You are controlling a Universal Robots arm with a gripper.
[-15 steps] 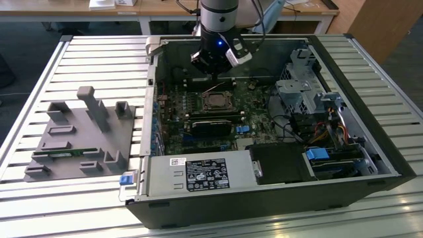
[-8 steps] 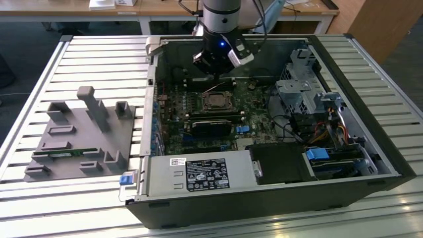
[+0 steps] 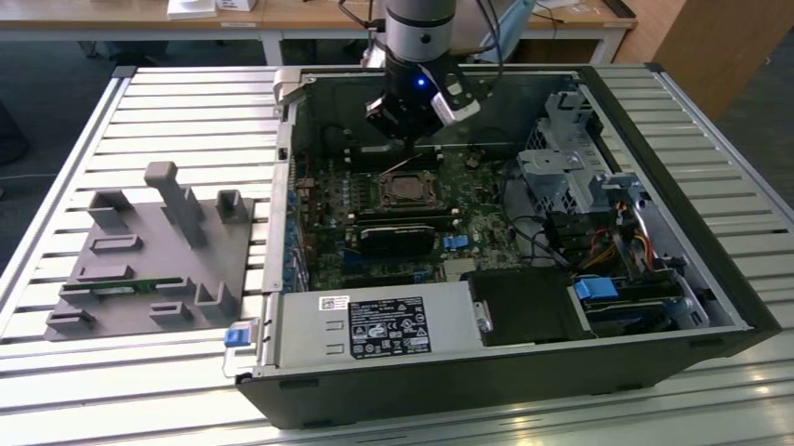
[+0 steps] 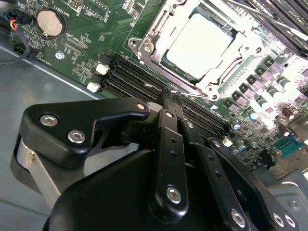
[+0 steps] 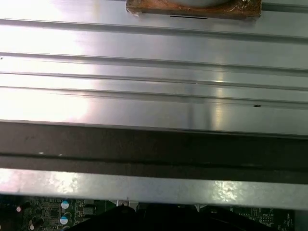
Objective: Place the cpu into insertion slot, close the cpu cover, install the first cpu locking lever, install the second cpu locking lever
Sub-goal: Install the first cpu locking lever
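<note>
Exterior view: an open computer case (image 3: 694, 279) lies on a slatted metal table (image 3: 186, 121), filling the centre and right of the frame. The arm comes down from the top centre, and its gripper (image 3: 407, 141) hangs inside the case just above the insertion slot (image 3: 407, 190), which sits a little above the middle of the green motherboard (image 3: 325, 237). The cpu (image 3: 408, 191) shows as a small grey square in that slot. At the lower centre a silver power supply box (image 3: 372, 327) with a black label lies along the case's near edge. On the left of the frame a grey fixture block (image 3: 155, 255) with upright posts rests on the table, close beside the case.

Second wrist view: the gripper (image 4: 171, 95) fills the lower half of the frame, its two black fingers (image 4: 168, 139) running up to the centre with the tips pressed together, so the jaws look closed on nothing. Just beyond the tips, in the upper right, the cpu (image 4: 199, 45) lies flat in the insertion slot (image 4: 169, 66), and the cpu cover (image 4: 156, 31) frames it as a silver plate around the chip. Black memory slots (image 4: 139, 79) run between socket and fingertips. A round coin battery (image 4: 50, 23) sits at the upper left.

First wrist view: the table (image 5: 154, 62) slats cross the upper frame, the dark wall of the computer case (image 5: 154, 147) runs below them, and a strip of motherboard (image 5: 48, 211) shows along the bottom left.
</note>
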